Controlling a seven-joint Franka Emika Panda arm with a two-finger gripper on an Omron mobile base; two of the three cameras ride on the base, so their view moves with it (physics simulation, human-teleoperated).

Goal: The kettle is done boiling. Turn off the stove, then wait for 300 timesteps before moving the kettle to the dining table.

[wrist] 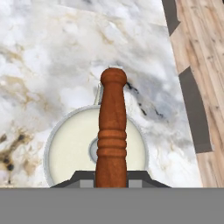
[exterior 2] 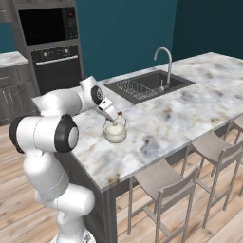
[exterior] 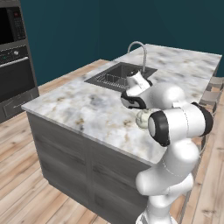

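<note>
The cream-white kettle [exterior 2: 115, 133] is on or just above the marble top of the dining table [exterior 2: 190, 104], near its front edge; I cannot tell whether it touches. My gripper [exterior 2: 114, 116] is shut on its reddish-brown handle [wrist: 112, 122] from above. In the hand view the kettle's round lid [wrist: 65, 148] lies right under the fingers [wrist: 83, 178]. From the left base view the arm hides most of the kettle [exterior: 142, 119]. The stove is out of view.
A dark sink basin [exterior 2: 147, 83] with an arched steel tap [exterior 2: 163, 57] lies further back on the table. Stools [exterior 2: 163, 187] stand along its right side. A built-in oven and microwave [exterior 2: 52, 42] fill the wall at the back left.
</note>
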